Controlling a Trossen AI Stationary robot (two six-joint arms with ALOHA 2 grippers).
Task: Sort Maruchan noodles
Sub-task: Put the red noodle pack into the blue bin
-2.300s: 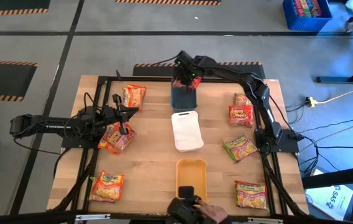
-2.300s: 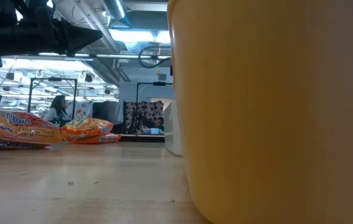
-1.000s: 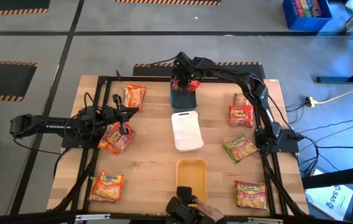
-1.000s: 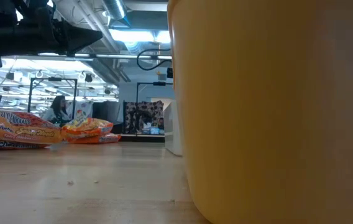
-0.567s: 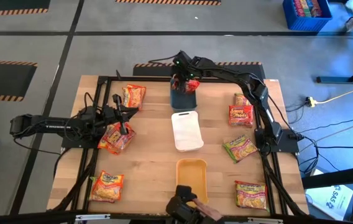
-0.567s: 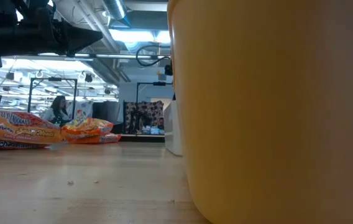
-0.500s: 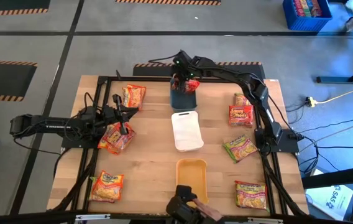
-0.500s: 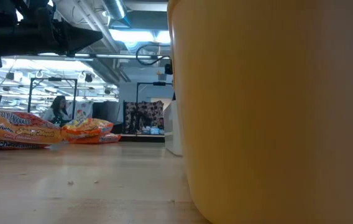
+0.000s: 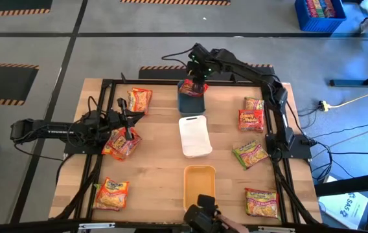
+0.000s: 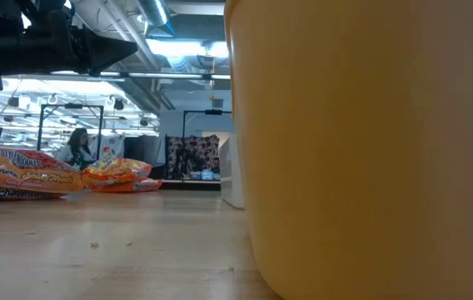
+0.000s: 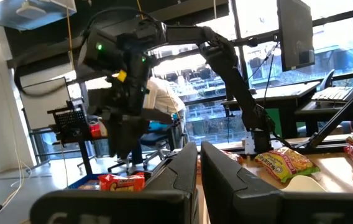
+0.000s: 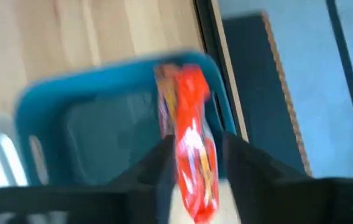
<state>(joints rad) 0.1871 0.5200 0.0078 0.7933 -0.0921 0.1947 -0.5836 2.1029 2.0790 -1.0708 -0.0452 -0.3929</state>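
Right wrist view: right tool (image 12: pixel 192 158) empty above red noodle pkt (image 12: pixel 189 143), resting edge-on in blue tray (image 12: pixel 52 112). Left tool (image 9: pixel 127 123) pinched empty, parked above pkt (image 9: pixel 120 144) on tabletop (image 9: pixel 151 168).

2 black jointed arms (image 9: pixel 249 71), green indicator lights, black cables, flat dark fingers (image 11: pixel 183 168).

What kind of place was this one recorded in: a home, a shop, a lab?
Most likely a robotics lab or workshop. Hazard-striped tape marks the concrete floor around the wooden table, cables trail across the floor beside it, and the low view shows exposed ceiling ducts.
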